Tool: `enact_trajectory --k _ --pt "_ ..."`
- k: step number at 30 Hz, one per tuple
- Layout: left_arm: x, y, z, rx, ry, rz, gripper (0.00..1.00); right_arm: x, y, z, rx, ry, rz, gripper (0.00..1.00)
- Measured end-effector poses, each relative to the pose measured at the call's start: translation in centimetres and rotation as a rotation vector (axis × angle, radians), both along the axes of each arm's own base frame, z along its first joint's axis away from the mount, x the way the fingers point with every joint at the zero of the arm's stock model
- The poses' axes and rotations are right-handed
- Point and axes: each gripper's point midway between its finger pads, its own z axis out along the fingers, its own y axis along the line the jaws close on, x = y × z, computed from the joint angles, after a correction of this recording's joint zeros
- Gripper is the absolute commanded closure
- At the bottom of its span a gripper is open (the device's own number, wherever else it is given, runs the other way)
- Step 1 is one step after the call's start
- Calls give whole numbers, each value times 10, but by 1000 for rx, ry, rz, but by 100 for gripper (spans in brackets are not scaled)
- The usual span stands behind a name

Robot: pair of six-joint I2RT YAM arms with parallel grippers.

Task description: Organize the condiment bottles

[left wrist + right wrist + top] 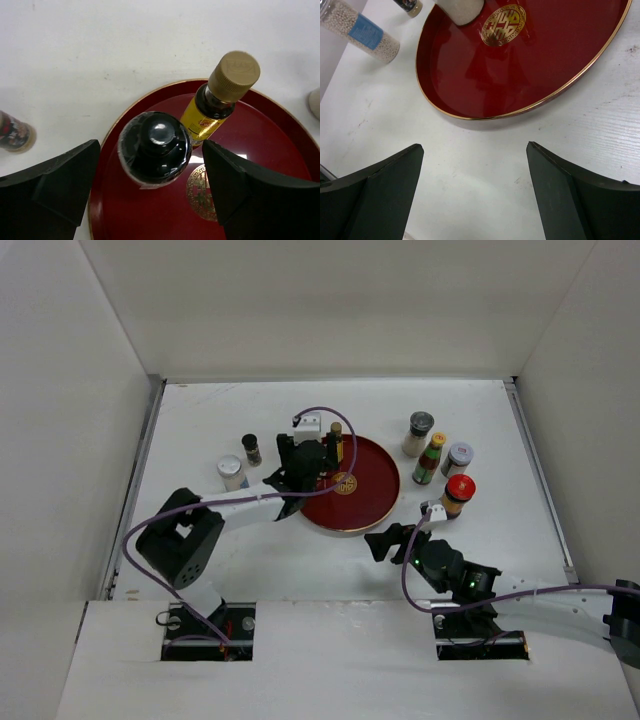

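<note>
White table, plain white walls around it

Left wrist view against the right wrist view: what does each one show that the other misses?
Only the left wrist view shows a black-capped bottle inside the open left tool, with a tan-capped bottle behind it, both standing on the red tray. Only the right wrist view shows a bead-filled jar with a blue label, and the open right tool over the table. Both show that tray and its gold emblem.
</note>
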Motion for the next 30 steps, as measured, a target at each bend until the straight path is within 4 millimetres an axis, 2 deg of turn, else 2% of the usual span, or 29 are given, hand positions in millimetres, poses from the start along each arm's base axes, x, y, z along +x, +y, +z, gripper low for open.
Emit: enact_trajectory --k 4,9,12,14,18,20,22,30 --pt "-17 21 36 -47 -62 27 12 0 0 0 0 0 0 9" --pt "-45 71 88 -120 -126 126 6 0 0 0 0 0 0 8" --pt "-61 105 108 -149 -144 192 5 0 0 0 0 0 0 6" --pt "-71 129 110 -149 -138 240 5 0 0 0 0 0 0 5" --pt "-83 184 96 -110 -91 383 5 0 0 -1 -3 1 0 4" --pt "-87 200 82 -81 -53 428 5 0 0 -1 -3 1 0 2" --pt "-88 204 66 -49 -6 442 5 0 0 -1 -3 1 0 2" --pt "-76 202 19 18 110 447 8 0 0 -3 -11 5 1 1"
